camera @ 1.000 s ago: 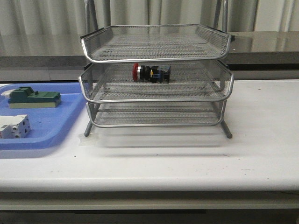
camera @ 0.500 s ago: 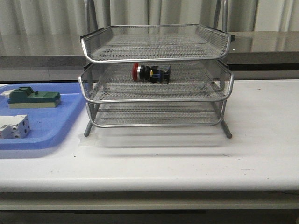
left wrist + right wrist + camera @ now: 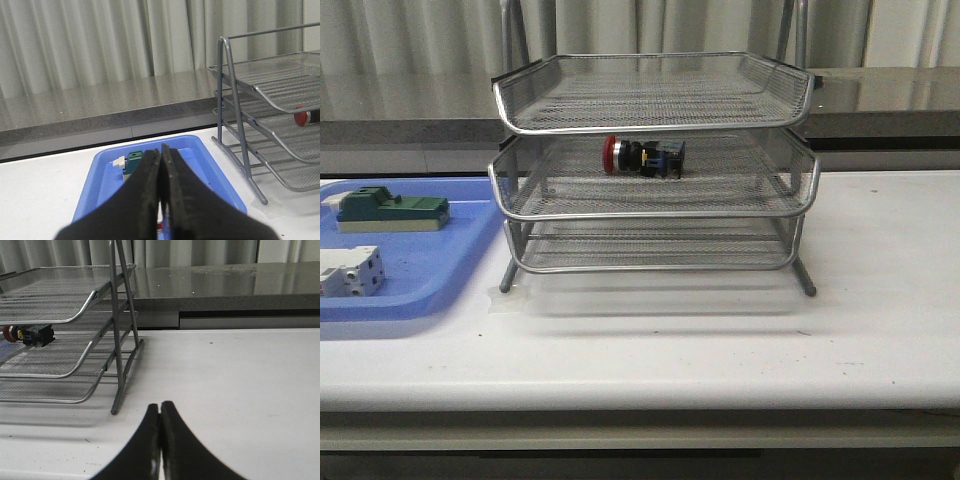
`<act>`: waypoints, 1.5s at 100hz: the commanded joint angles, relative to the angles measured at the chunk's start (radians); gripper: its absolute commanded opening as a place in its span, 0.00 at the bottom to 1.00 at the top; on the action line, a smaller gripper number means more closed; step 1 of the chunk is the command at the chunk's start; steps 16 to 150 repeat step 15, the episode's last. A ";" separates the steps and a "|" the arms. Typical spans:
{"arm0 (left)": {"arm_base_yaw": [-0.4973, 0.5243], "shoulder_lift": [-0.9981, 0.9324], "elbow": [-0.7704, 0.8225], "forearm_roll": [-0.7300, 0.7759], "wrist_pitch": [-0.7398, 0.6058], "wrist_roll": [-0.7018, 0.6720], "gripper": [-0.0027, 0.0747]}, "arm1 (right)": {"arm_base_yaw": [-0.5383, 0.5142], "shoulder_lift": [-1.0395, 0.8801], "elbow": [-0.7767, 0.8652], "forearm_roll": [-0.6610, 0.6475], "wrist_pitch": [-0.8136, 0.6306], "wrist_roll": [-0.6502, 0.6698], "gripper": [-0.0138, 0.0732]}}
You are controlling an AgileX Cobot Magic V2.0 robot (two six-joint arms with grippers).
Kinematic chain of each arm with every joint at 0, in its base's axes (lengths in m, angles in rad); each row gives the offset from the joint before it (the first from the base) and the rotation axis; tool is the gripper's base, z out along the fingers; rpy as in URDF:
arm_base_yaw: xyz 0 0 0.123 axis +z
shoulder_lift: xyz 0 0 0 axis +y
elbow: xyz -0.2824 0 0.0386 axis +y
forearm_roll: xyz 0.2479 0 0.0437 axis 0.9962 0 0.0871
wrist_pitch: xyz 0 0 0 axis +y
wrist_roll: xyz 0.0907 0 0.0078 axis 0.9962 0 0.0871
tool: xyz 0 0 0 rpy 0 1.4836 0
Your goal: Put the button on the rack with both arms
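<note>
The small push-button switch with a round red cap, black body and blue-yellow rear block (image 3: 643,156) lay on its side in the middle tier of the three-tier silver wire-mesh rack (image 3: 653,215). Its red cap pointed toward the rack's left side, and it rested near the centre of that tier, under the top tier. The top and the bottom tiers of the rack held nothing that could be seen. The rack stood on the white bench (image 3: 720,340), with its metal legs touching the surface.

To the left of the rack, just beside it, lay a flat blue plastic tray (image 3: 430,285). In this tray there was a green block on a pale base (image 3: 392,210), farther from the bench front edge, and a white block (image 3: 350,272), nearer to that edge. The two blocks were apart from each other.

In the left wrist view, the left tool (image 3: 160,200) was clenched, with its two black fingers pressed together and nothing between them. It hung over the blue tray, apart from the rack, and only the red cap of the button showed there at the rack's middle tier.

In the right wrist view, the right tool (image 3: 160,440) was also clenched on nothing, its fingers touching along their length. It was above the bare bench on the right side of the rack, well apart from the button. Neither tool appeared in the front view.
</note>
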 commanded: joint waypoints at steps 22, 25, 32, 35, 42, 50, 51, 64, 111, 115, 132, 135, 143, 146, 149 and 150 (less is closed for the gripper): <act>0.003 -0.033 0.047 -0.011 -0.074 -0.011 0.01 | -0.009 -0.020 -0.014 -0.009 -0.082 0.004 0.09; 0.003 -0.033 0.047 -0.011 -0.074 -0.011 0.01 | -0.009 -0.020 -0.014 -0.009 -0.082 0.004 0.09; 0.003 -0.033 0.047 -0.011 -0.074 -0.011 0.01 | -0.009 -0.020 -0.014 -0.009 -0.082 0.004 0.09; 0.003 -0.033 0.047 -0.011 -0.074 -0.011 0.01 | -0.009 -0.020 -0.014 -0.009 -0.082 0.004 0.09; 0.003 -0.033 0.047 -0.011 -0.074 -0.011 0.01 | -0.009 -0.020 -0.014 -0.009 -0.082 0.004 0.09; 0.003 -0.033 0.047 -0.011 -0.074 -0.011 0.01 | -0.009 -0.020 -0.014 -0.009 -0.082 0.004 0.09; 0.003 -0.033 0.047 -0.011 -0.074 -0.011 0.01 | -0.009 -0.020 -0.014 -0.009 -0.082 0.004 0.09; 0.003 -0.033 0.047 -0.011 -0.074 -0.011 0.01 | -0.009 -0.020 -0.014 -0.009 -0.082 0.004 0.09; 0.003 -0.033 0.047 -0.011 -0.074 -0.011 0.01 | -0.009 -0.020 -0.014 -0.009 -0.082 0.004 0.09; 0.003 -0.033 0.047 -0.011 -0.074 -0.011 0.01 | -0.009 -0.020 -0.014 -0.009 -0.082 0.004 0.09; 0.003 -0.033 0.047 -0.011 -0.074 -0.011 0.01 | -0.009 -0.020 -0.014 -0.009 -0.082 0.004 0.09; 0.003 -0.033 0.047 -0.011 -0.074 -0.011 0.01 | -0.009 -0.020 -0.014 -0.009 -0.082 0.004 0.09; 0.003 -0.033 0.047 -0.011 -0.074 -0.011 0.01 | -0.009 -0.020 -0.014 -0.009 -0.082 0.004 0.09; 0.003 -0.033 0.047 -0.011 -0.074 -0.011 0.01 | -0.009 -0.020 -0.014 -0.009 -0.082 0.004 0.09; 0.003 -0.033 0.047 -0.011 -0.074 -0.011 0.01 | -0.009 -0.020 -0.014 -0.009 -0.082 0.004 0.09; 0.003 -0.033 0.047 -0.011 -0.074 -0.011 0.01 | -0.009 -0.020 -0.014 -0.009 -0.082 0.004 0.09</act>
